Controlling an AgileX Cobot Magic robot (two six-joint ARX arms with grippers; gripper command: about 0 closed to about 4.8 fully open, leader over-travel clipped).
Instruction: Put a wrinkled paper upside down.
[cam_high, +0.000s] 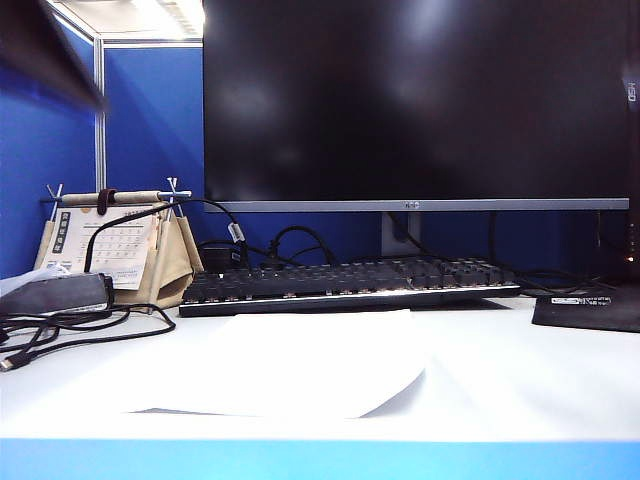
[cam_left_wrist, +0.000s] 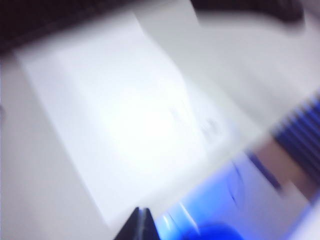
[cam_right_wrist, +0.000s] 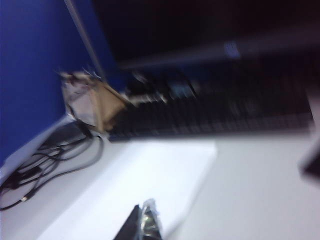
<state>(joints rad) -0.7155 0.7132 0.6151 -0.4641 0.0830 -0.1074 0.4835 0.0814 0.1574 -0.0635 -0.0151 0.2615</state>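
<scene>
White and lightly curled, the wrinkled paper (cam_high: 300, 365) is lying flat near the desk (cam_high: 530, 370) front, untouched. The left hand (cam_left_wrist: 137, 225) is hovering above it, state too blurred to tell; the right hand (cam_right_wrist: 142, 222), pressed together, is hanging nearby. Next comes pinching the lifted near corner. Beyond, the keyboard (cam_high: 350, 283) is crowding the far edge.

Left hand (cam_left_wrist: 137, 227) blurred, state unclear, right hand (cam_right_wrist: 141, 224) shut, both raised
</scene>
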